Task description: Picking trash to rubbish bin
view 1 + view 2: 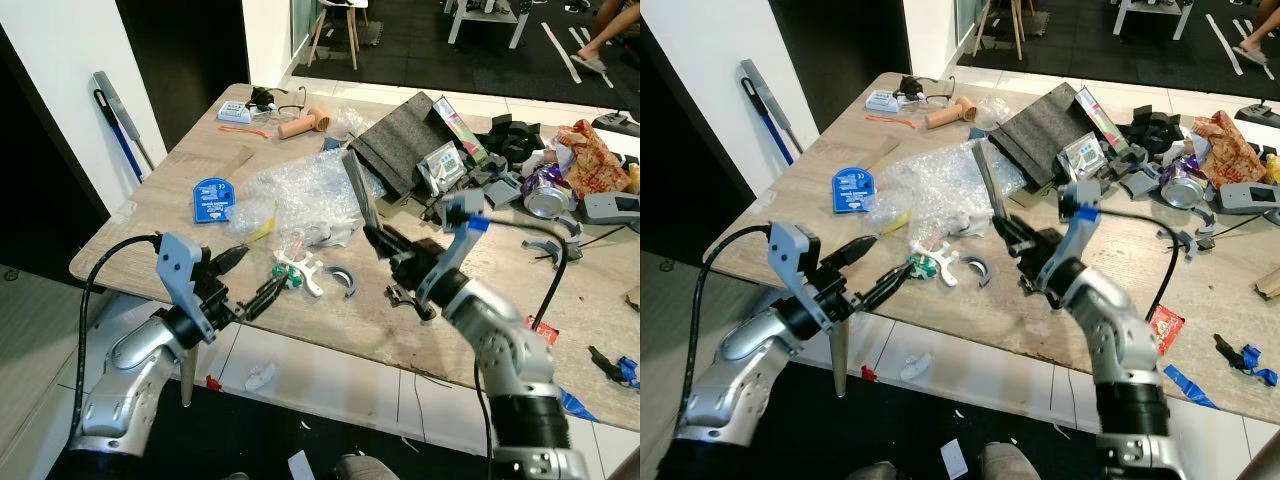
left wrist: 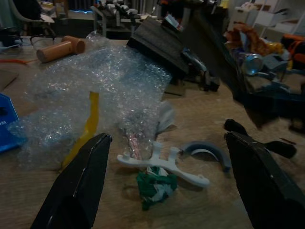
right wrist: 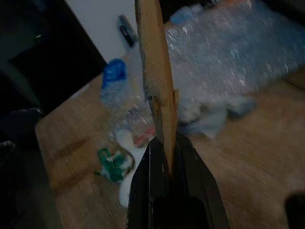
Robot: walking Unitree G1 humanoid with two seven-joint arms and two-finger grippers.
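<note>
My left gripper [image 1: 255, 277] is open at the table's front edge, its fingers wide apart. Just past its tips lie a crumpled green scrap [image 2: 155, 186] and a white plastic part [image 2: 164, 164], with a grey curved piece [image 1: 345, 281] beside them. A heap of clear bubble wrap [image 1: 300, 190] with a yellow strip lies behind these. My right gripper [image 1: 378, 238] is shut on a thin flat brown board [image 1: 360, 195]. It holds the board upright above the table's middle, edge-on in the right wrist view [image 3: 155, 71].
The wooden table [image 1: 200, 150] carries a blue round tag [image 1: 212, 200], a black foam block [image 1: 400, 145], a crushed can [image 1: 548, 195], an orange wrapper [image 1: 590, 155] and a tan cylinder [image 1: 305, 122]. A mop [image 1: 120, 115] leans on the left wall. Scraps lie on the floor [image 1: 262, 375].
</note>
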